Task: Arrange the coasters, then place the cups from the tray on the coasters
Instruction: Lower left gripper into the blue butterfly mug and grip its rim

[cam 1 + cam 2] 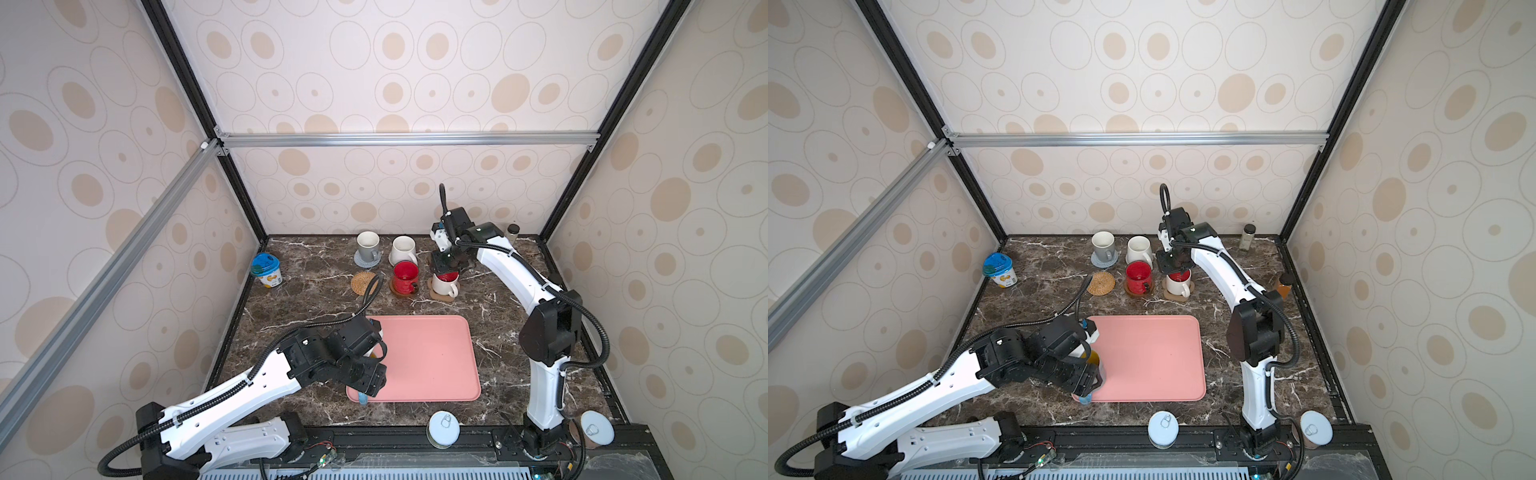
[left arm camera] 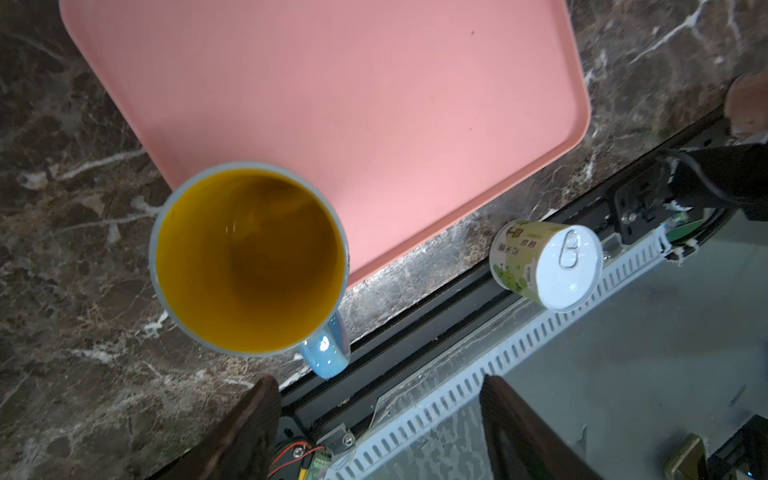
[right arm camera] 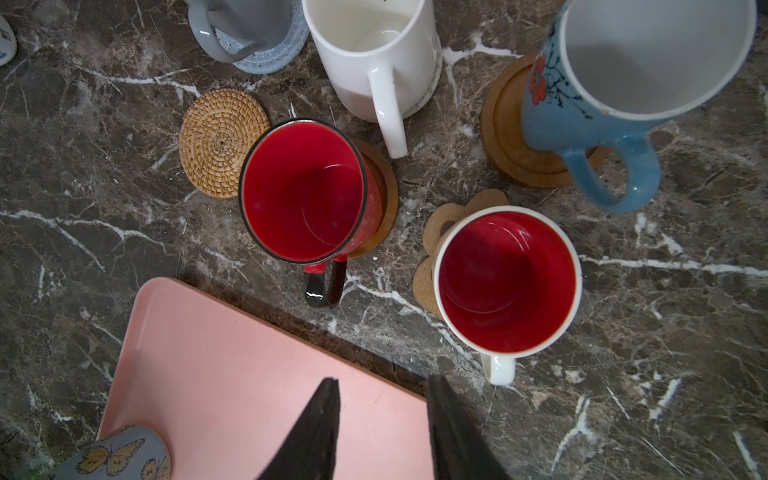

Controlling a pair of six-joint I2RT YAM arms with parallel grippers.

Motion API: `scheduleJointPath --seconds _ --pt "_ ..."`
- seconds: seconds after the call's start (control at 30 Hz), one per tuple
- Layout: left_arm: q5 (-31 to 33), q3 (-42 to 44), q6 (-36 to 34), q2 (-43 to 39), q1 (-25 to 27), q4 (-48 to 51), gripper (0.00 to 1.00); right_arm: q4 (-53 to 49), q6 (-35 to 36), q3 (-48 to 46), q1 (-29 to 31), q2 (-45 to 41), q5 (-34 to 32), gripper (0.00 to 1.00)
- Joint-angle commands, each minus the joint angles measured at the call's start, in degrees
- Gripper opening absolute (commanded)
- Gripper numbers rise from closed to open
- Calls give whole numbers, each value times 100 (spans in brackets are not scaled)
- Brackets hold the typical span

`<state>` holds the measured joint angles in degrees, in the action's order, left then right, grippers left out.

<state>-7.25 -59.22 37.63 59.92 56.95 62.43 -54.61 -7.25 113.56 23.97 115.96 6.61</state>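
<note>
A blue cup with yellow inside (image 2: 249, 257) stands on the near left corner of the pink tray (image 1: 428, 357), its handle (image 2: 326, 349) towards the table's front edge. My left gripper (image 2: 378, 380) hangs open just past that handle, holding nothing. My right gripper (image 3: 383, 380) is open and empty above the white cup with red inside (image 3: 507, 282), which sits on the paw coaster (image 3: 446, 220). The red cup (image 3: 307, 195), white cup (image 3: 370, 54), grey cup (image 1: 368, 244) and light blue cup (image 3: 623, 83) each stand on a coaster. The tan rattan coaster (image 3: 220, 141) is bare.
A blue-lidded tub (image 1: 267, 270) stands at the far left. Two cans with white pull-tab lids (image 1: 444, 428) (image 1: 596, 428) sit at the front edge. A small bottle (image 1: 1248, 237) and an amber jar (image 1: 1284, 286) stand along the right side.
</note>
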Motion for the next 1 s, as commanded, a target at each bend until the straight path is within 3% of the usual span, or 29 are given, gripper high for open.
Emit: scheduleJointPath --seconds 0.0,0.5,0.97 --pt "-22 179 459 -111 71 493 77 6 17 -97 -72 -284 51 39" --pt "-124 1136 1511 -323 89 -742 70 118 -18 -409 -158 -508 68 39" --pt "561 1567 2444 -140 167 -1208 60 146 -65 -536 -212 -570 16 39"
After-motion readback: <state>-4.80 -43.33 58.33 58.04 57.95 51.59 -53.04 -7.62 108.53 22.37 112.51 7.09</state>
